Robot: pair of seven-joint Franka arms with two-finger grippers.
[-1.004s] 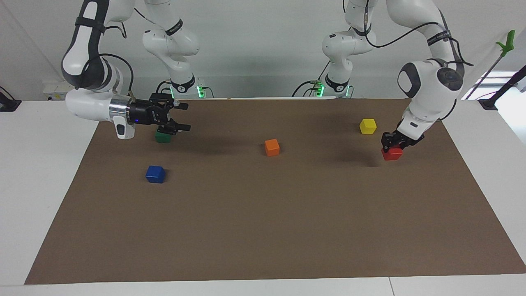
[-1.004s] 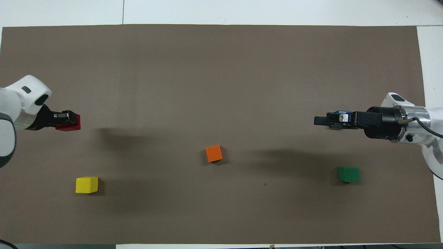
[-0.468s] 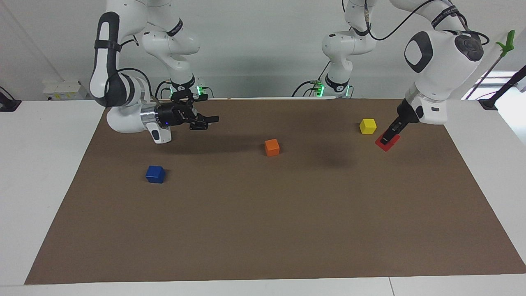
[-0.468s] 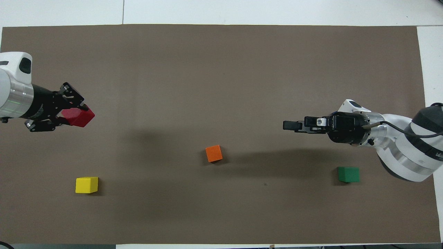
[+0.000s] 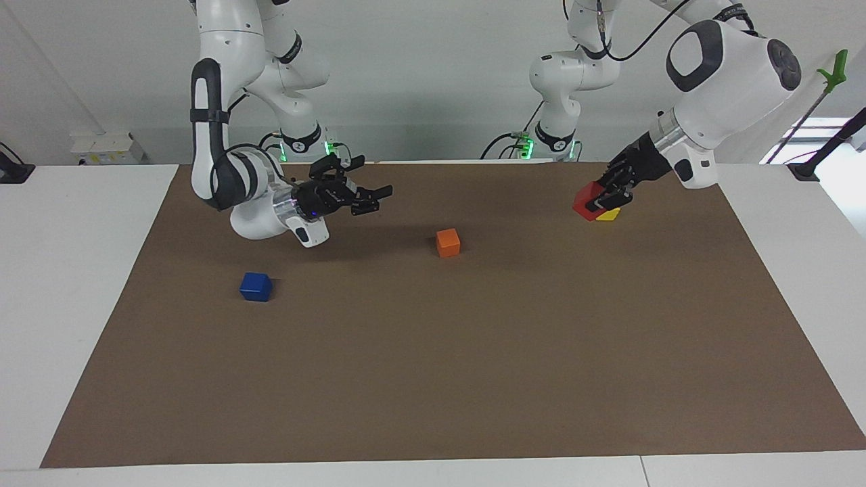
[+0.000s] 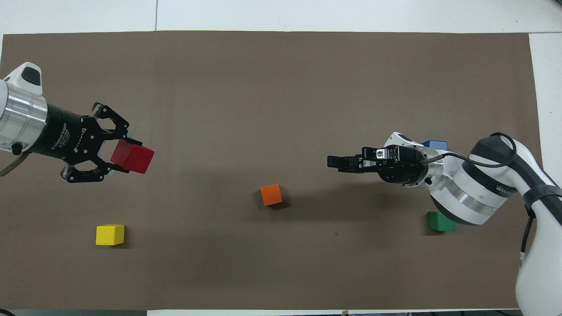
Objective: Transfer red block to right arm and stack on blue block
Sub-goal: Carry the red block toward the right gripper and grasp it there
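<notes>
Covering the white table (image 5: 81, 284), a brown mat (image 5: 433, 365) carries the blue block (image 5: 256, 286), orange cube (image 5: 448, 242), yellow cube (image 6: 109, 234) and green cube (image 6: 440, 223); a pale wall rises by the arm bases. The left gripper (image 5: 604, 198) clenches the red block (image 5: 586, 202), now lifted off the mat above the yellow cube. The right gripper (image 5: 373, 199), jaws parted, has swung toward the mat's middle.
</notes>
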